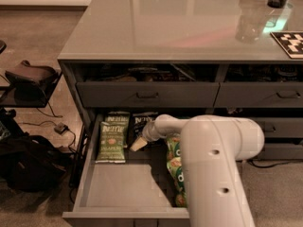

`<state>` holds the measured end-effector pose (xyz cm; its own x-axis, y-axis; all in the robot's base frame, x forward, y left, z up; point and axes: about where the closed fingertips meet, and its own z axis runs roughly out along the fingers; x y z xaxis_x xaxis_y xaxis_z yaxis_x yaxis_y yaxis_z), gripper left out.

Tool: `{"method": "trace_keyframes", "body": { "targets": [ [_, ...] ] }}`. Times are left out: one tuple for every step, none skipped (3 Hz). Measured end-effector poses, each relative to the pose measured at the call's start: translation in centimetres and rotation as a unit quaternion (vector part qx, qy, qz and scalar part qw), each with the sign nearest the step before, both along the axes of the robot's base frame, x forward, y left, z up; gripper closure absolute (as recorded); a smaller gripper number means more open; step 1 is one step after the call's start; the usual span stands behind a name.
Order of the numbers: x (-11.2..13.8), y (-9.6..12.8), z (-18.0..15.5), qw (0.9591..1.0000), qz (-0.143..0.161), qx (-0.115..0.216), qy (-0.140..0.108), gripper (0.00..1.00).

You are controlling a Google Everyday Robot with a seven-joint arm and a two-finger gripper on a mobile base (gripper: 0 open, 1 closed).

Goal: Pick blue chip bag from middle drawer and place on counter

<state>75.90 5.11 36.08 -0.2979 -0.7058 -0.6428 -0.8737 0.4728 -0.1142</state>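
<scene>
The middle drawer [122,186] stands pulled open below the counter [180,22]. The blue chip bag [142,122] lies flat at the drawer's back, to the right of a green jalapeno bag [112,136]. My gripper [138,144] reaches down into the drawer and sits at the front edge of the blue bag, touching or just above it. My white arm [213,160] covers the drawer's right side and hides the bag's right part.
Green-and-white dang bags [173,167] lie along the drawer's right side, partly under my arm. Narrower drawer fronts with bar handles [147,95] sit above. A glass [249,25] and a patterned tag [291,41] stand on the counter. Dark bags [28,160] lie on the floor at left.
</scene>
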Motion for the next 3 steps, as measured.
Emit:
{"method": "trace_keyframes", "body": {
  "targets": [
    [1.0,-0.5,-1.8,0.9995,-0.017,-0.022,0.016,0.0],
    [1.4,-1.3,-3.1,0.9986,-0.032,-0.029,0.031,0.0],
    [1.4,-1.3,-3.1,0.9986,-0.032,-0.029,0.031,0.19]
  ]
}}
